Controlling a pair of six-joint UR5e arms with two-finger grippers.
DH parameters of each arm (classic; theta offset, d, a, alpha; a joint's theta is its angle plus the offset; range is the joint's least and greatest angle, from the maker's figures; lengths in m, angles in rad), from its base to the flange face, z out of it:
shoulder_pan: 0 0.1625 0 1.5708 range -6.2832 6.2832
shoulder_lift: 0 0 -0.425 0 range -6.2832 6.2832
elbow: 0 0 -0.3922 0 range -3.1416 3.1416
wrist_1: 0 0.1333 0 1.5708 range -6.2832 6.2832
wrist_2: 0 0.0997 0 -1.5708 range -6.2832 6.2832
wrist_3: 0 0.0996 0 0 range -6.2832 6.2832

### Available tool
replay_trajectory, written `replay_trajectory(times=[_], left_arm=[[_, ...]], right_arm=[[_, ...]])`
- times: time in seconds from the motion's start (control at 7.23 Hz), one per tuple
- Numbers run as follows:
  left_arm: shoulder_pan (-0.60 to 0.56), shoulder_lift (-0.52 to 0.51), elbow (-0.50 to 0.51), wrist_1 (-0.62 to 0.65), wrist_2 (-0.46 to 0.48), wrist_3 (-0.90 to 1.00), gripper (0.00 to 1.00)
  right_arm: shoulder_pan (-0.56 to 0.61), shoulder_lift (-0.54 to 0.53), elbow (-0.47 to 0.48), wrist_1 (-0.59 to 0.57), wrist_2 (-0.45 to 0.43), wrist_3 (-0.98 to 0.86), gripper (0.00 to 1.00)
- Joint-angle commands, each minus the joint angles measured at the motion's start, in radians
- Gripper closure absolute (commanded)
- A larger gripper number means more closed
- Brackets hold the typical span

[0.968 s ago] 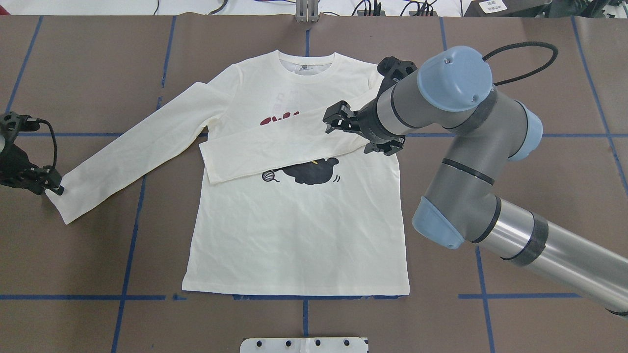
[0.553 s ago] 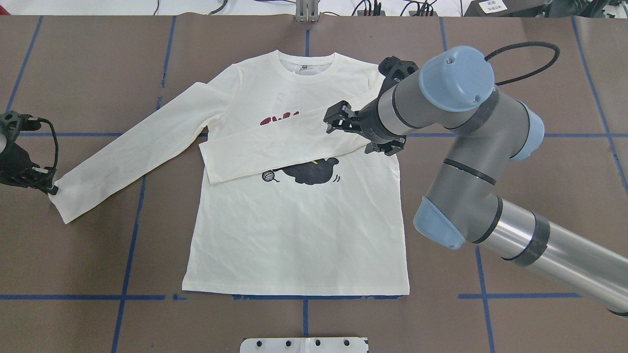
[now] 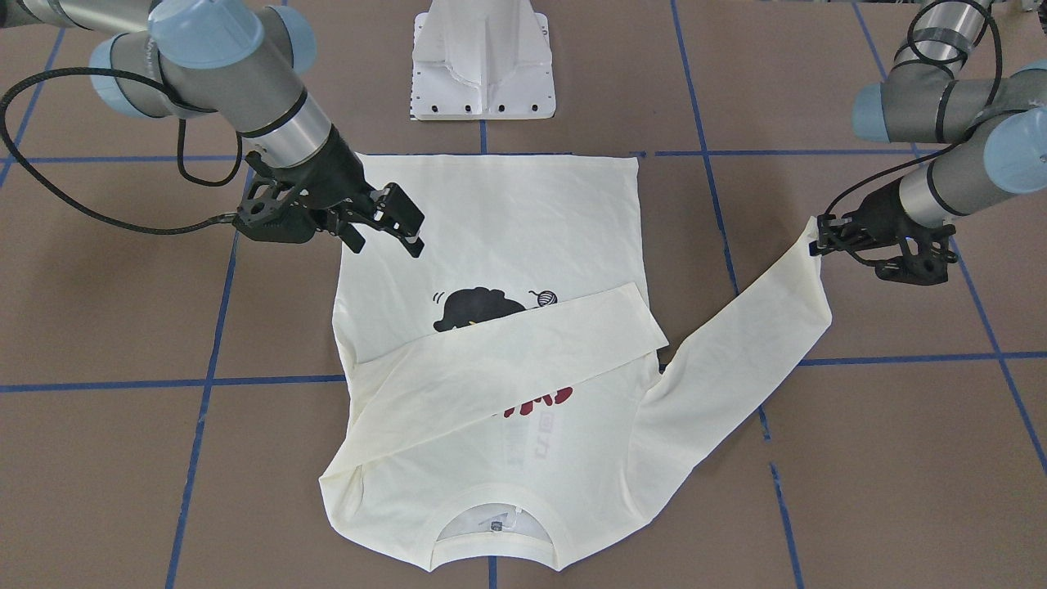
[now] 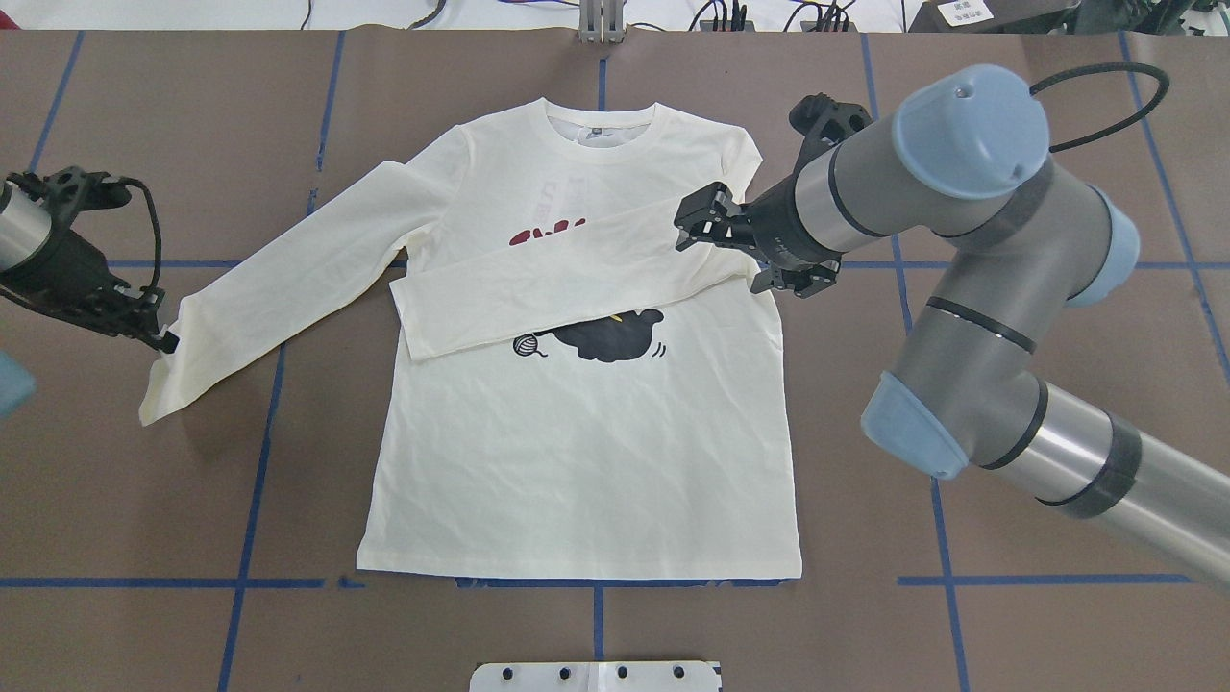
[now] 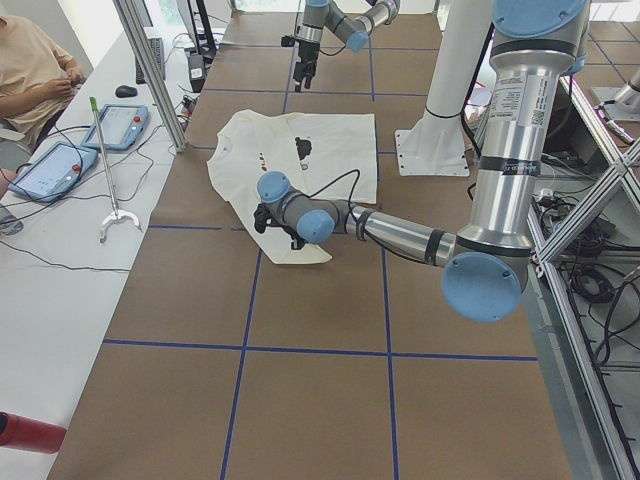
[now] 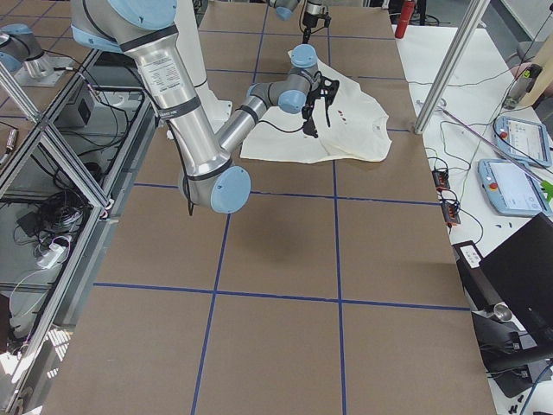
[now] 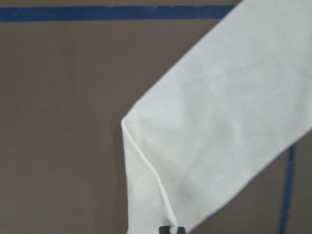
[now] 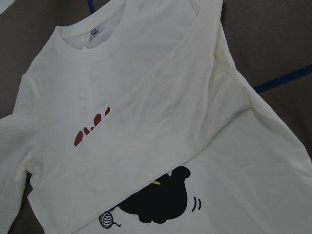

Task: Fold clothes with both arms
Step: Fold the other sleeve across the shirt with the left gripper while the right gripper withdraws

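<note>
Shirt (image 4: 577, 461) flat on tabletop (image 4: 961, 625) | one sleeve already folded across chest | your left end effector (image 4: 159, 332) pinches other cuff, lifted | right end effector (image 4: 694, 223) open, empty, above shirt | body folds remain.

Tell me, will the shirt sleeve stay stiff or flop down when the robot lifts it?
It will probably flop. The sleeve already sags and creases where the left gripper pinches its cuff. It looks thin and light, like the other sleeve lying limp across the T-shirt, so it should drape and follow the fingers.

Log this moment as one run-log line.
left claw: shut on sleeve cuff, lifted | right claw: open, over shirt, empty | other sleeve: folded across chest
</note>
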Motion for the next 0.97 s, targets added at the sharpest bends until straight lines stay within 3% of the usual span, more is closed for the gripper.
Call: replay_trajectory(times=[0.0, 0.28, 0.69, 0.83], left_arm=[[0.002, -0.245, -0.075, 0.104, -0.038, -0.292, 1.00], [0.066, -0.523, 0.041, 0.064, -0.023, -0.589, 1.00], [0.299, -0.882, 0.410, -0.146, 0.248, -0.802, 1.00], [0.346, -0.903, 0.482, -0.244, 0.307, -0.816, 1.00]], right_arm=[[0.106, -0.113, 0.074, -0.001, 0.103, -0.063, 0.01], [0.164, -0.250, 0.131, 0.000, 0.113, -0.191, 0.00], [0.237, -0.325, 0.142, 0.002, 0.160, -0.306, 0.00], [0.249, -0.330, 0.142, 0.000, 0.162, -0.311, 0.00]])
